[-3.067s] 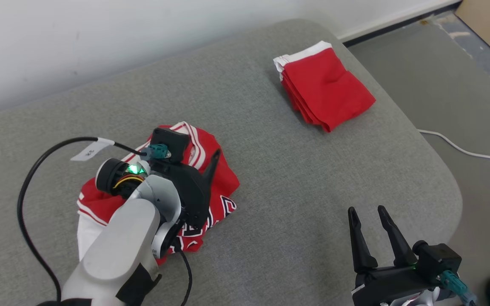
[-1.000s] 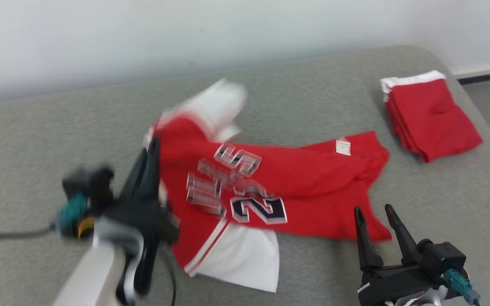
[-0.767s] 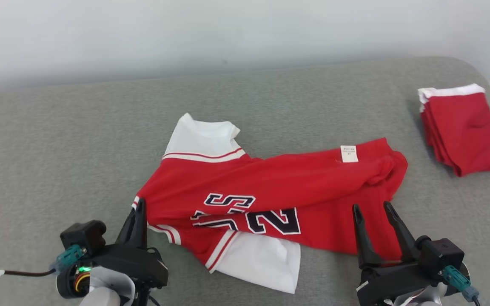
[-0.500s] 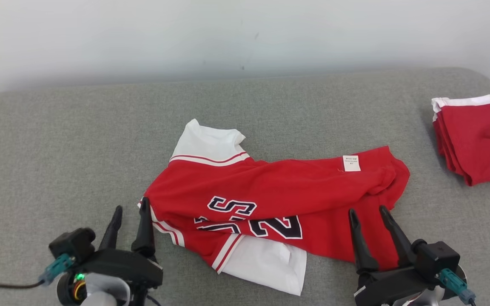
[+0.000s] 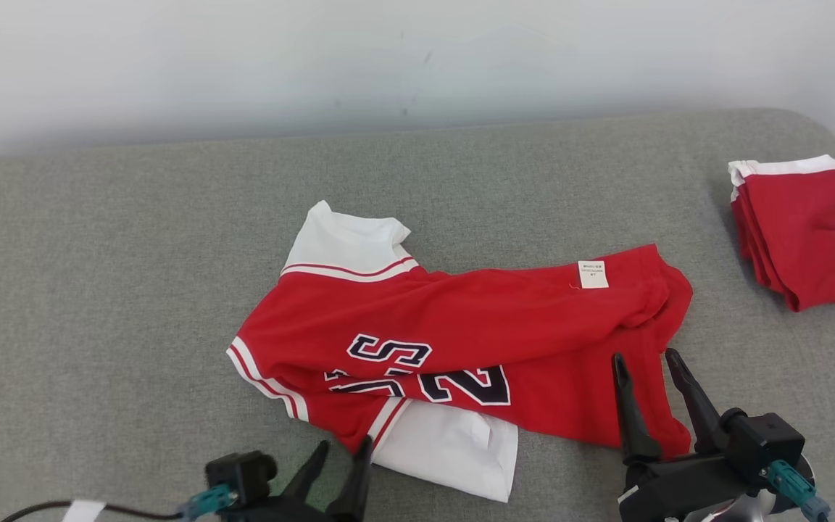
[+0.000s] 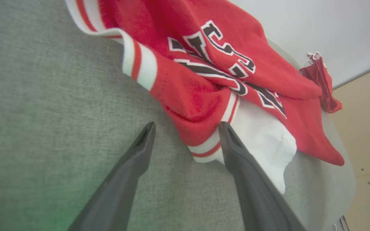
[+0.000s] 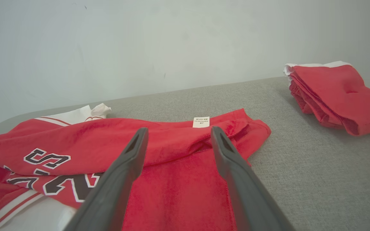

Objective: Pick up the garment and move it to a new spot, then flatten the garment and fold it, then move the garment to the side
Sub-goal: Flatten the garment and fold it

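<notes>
Red jersey (image 5: pixel 461 319) lies rumpled in the middle of the grey cushion (image 5: pixel 135 254).
The left gripper (image 5: pixel 343 453) has its jaws apart and empty, tips just beside the near striped hem. The right gripper (image 5: pixel 644 359) is also wide open over the jersey's right end, holding nothing.

Wide bare cushion (image 5: pixel 98 290) is offered to the left of the crumpled jersey (image 5: pixel 461 319) and behind it, up to the wall (image 5: pixel 388 58). The middle is occupied by the jersey. A bare strip is seen between it and the folded red stack (image 5: pixel 809 232), by which the far right corner is blocked.
</notes>
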`<state>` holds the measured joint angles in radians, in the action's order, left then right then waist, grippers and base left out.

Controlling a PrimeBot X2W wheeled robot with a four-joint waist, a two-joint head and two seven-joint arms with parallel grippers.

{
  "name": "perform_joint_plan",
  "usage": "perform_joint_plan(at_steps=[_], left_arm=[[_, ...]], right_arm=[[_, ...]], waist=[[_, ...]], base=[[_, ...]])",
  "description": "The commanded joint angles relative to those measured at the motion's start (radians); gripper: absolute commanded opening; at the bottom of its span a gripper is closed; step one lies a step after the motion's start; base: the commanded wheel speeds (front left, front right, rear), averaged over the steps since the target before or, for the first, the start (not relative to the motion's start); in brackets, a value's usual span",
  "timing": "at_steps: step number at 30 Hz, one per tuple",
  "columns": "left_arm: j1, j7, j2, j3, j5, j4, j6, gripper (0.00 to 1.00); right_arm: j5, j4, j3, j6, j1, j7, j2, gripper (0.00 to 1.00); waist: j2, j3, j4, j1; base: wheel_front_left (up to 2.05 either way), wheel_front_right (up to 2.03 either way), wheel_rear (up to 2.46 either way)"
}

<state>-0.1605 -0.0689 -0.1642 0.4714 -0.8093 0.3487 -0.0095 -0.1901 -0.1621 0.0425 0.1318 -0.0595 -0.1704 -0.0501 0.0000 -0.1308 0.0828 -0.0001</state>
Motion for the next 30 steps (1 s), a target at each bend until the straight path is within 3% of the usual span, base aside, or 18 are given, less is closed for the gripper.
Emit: perform_joint_plan(at_steps=[1, 6, 7, 8, 13, 19, 26, 28, 29, 30], left_arm=[[-0.019, 0.012, 0.013, 0.012, 0.004, 0.008, -0.007, 1.00], [-0.079, 0.061, 0.030, 0.056, 0.027, 0.065, -0.011, 1.00], [-0.090, 0.066, 0.030, 0.060, 0.028, 0.075, -0.014, 0.90], [-0.099, 0.057, 0.024, 0.057, 0.037, 0.076, -0.014, 0.00], [-0.108, 0.002, -0.037, -0.017, 0.059, 0.043, 0.073, 0.00], [-0.041, 0.100, -0.174, -0.078, 0.061, -0.179, 0.178, 0.00], [0.060, 0.248, -0.241, -0.078, 0.076, -0.426, 0.327, 0.00], [0.071, 0.255, -0.238, -0.078, 0.077, -0.439, 0.341, 0.00], [0.088, 0.266, -0.240, -0.069, 0.081, -0.441, 0.352, 0.33], [0.099, 0.268, -0.238, -0.066, 0.082, -0.437, 0.361, 0.89]], right_arm=[[-0.002, 0.003, 0.002, -0.002, -0.003, -0.001, 0.000, 1.00], [-0.014, -0.002, 0.017, -0.002, -0.017, -0.007, 0.000, 1.00], [-0.015, -0.004, 0.016, -0.002, -0.017, -0.009, 0.000, 1.00], [-0.017, -0.006, 0.016, -0.002, -0.017, -0.011, 0.000, 1.00], [-0.015, -0.011, 0.000, -0.002, -0.006, -0.019, 0.000, 1.00], [-0.008, -0.011, -0.024, -0.002, 0.009, -0.023, 0.000, 1.00], [0.008, 0.004, -0.022, -0.002, -0.002, -0.002, 0.000, 1.00], [0.012, 0.005, -0.021, -0.002, -0.008, 0.004, -0.001, 1.00], [0.015, 0.008, -0.019, -0.002, -0.014, 0.009, -0.002, 1.00], [0.017, 0.011, -0.017, -0.002, -0.021, 0.013, -0.006, 1.00]], waist=[[0.0000, -0.008, 0.000, 0.0001], [0.0000, -0.022, 0.016, 0.0001], [0.0000, -0.023, 0.020, 0.0001], [0.0000, -0.023, 0.025, 0.0001], [0.0000, -0.020, 0.032, 0.0001], [0.0000, -0.018, 0.004, 0.0001], [0.0000, -0.023, -0.033, 0.0001], [0.0000, -0.025, -0.034, 0.0001], [0.0000, -0.026, -0.036, 0.0001], [0.0000, -0.027, -0.037, 0.0001]], base=[[0.00, 0.00, 0.00], [0.00, 0.00, 0.00], [0.00, 0.00, 0.00], [0.00, 0.00, 0.00], [0.00, 0.00, 0.00], [0.00, 0.00, 0.00], [0.00, 0.00, 0.00], [0.00, 0.00, 0.00], [0.00, 0.00, 0.00], [0.00, 0.00, 0.00]])
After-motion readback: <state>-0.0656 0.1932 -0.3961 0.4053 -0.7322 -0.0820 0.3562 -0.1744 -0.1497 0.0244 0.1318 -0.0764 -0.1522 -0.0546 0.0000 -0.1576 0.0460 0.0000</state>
